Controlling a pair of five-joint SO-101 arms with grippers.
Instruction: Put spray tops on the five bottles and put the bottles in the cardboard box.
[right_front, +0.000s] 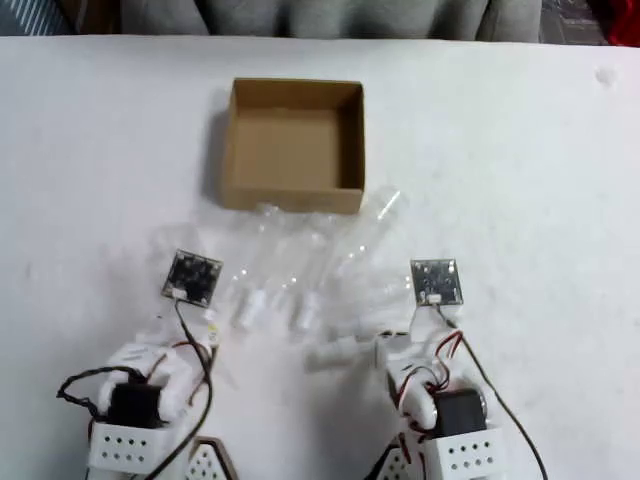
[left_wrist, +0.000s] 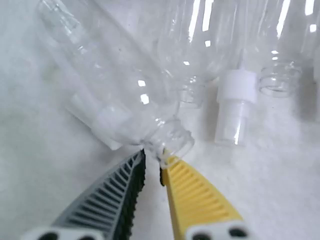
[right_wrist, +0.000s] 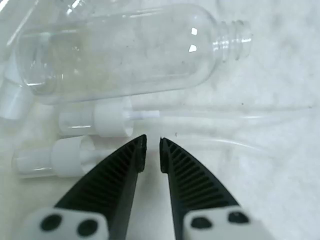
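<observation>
Several clear plastic bottles (right_front: 300, 265) lie on their sides in front of the open cardboard box (right_front: 350, 150), with white spray tops (right_front: 305, 315) among them. My left gripper (left_wrist: 152, 161), one finger grey and one yellow, is shut with its tips against the mouth rim of one lying bottle (left_wrist: 115, 85). I cannot tell whether it pinches the rim. A spray top (left_wrist: 234, 107) lies beside that bottle. My right gripper (right_wrist: 152, 144) is shut on nothing, just short of two spray tops (right_wrist: 95, 120) with thin dip tubes. Beyond them lies a bottle (right_wrist: 125, 50).
The white table (right_front: 520, 160) has bare room to the left and right of the box and the bottle pile. Both arm bases sit at the near edge, the left arm (right_front: 135, 405) and the right arm (right_front: 450, 410). The box holds nothing.
</observation>
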